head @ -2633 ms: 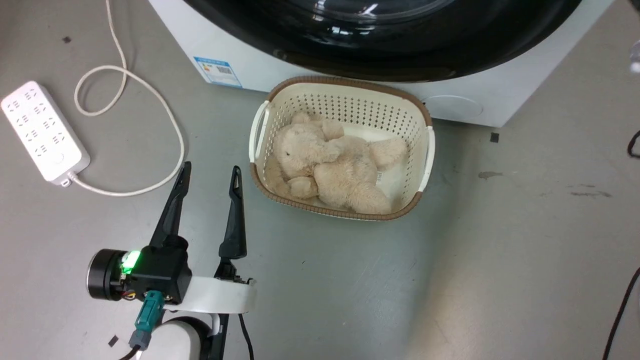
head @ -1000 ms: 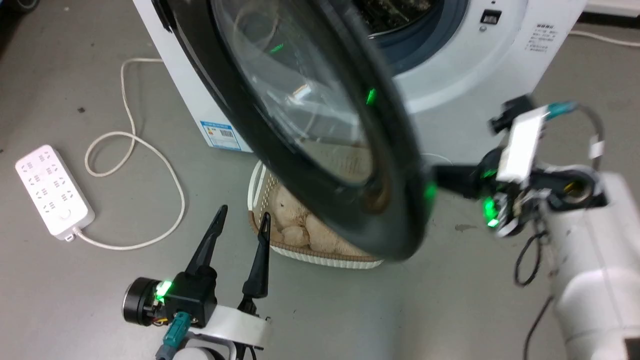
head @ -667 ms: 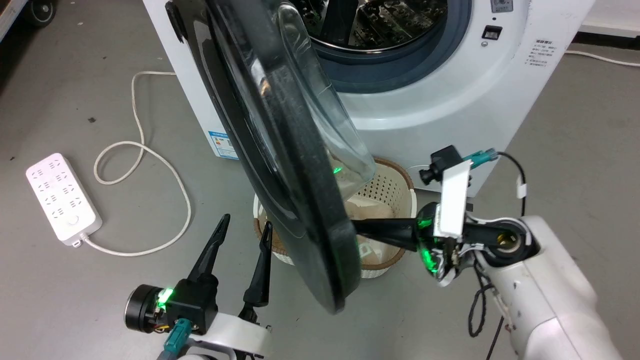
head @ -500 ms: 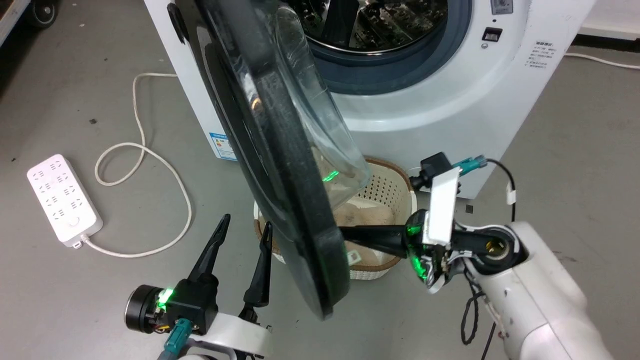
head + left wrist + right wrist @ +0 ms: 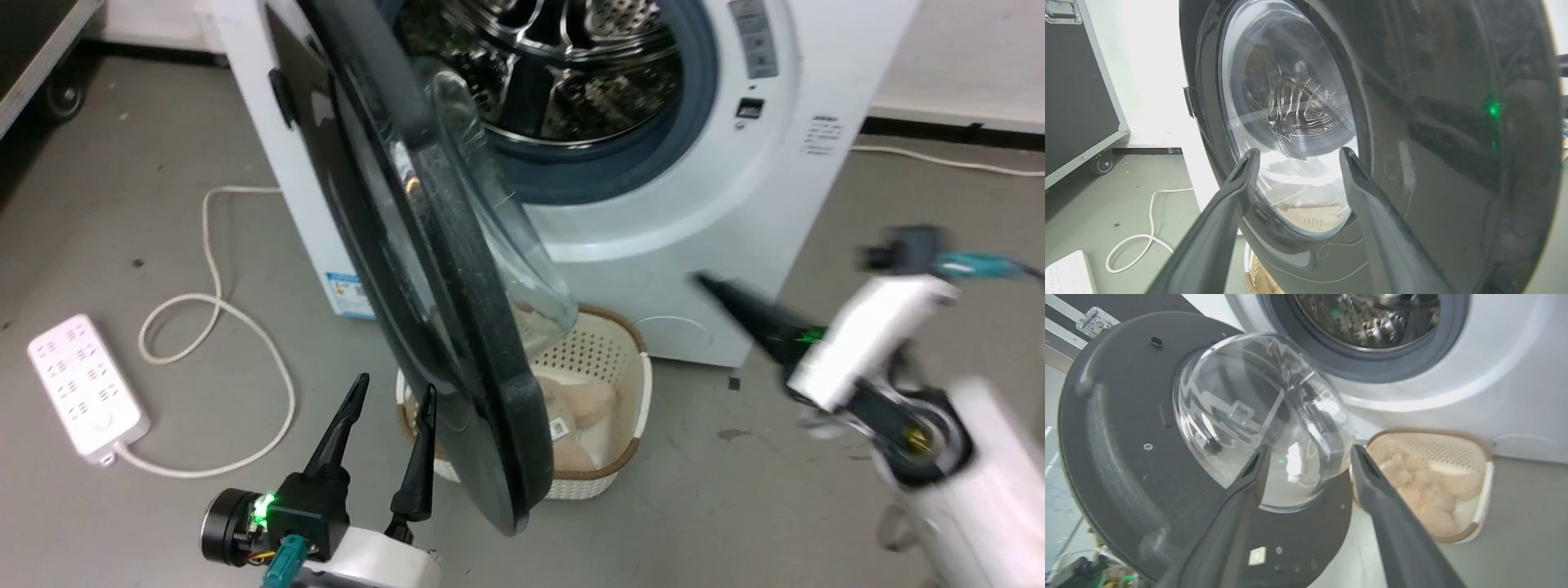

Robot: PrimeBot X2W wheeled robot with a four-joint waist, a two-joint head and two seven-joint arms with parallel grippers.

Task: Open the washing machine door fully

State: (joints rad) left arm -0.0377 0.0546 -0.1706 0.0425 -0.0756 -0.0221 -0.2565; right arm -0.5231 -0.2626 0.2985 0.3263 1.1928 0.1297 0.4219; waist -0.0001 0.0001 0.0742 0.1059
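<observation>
The washing machine [image 5: 702, 188] is a white front-loader with its steel drum [image 5: 563, 65] exposed. The washing machine door [image 5: 457, 327], a glossy black disc with a clear glass bowl [image 5: 506, 245], stands swung out on its left hinge, edge-on to the head view. My left gripper [image 5: 394, 390] is open, low on the door's outer side, and faces its glossy front [image 5: 1453, 122]. Off to the right my right gripper [image 5: 714, 287] is open and blurred, apart from the door. Its fingers [image 5: 1249, 477] point at the door's inner face [image 5: 1118, 449].
A cream perforated basket [image 5: 647, 380] holding a beige plush toy [image 5: 580, 404] sits on the floor under the door's lower edge. A white power strip [image 5: 82, 384] and its looped cable [image 5: 212, 269] lie at the left. A black wheeled case [image 5: 1077, 94] stands further left.
The door, shut 2.6 s ago, now stands swung out. My right gripper, which was against the door's inner rim, has drawn away to the right. The head camera has tilted upward.
</observation>
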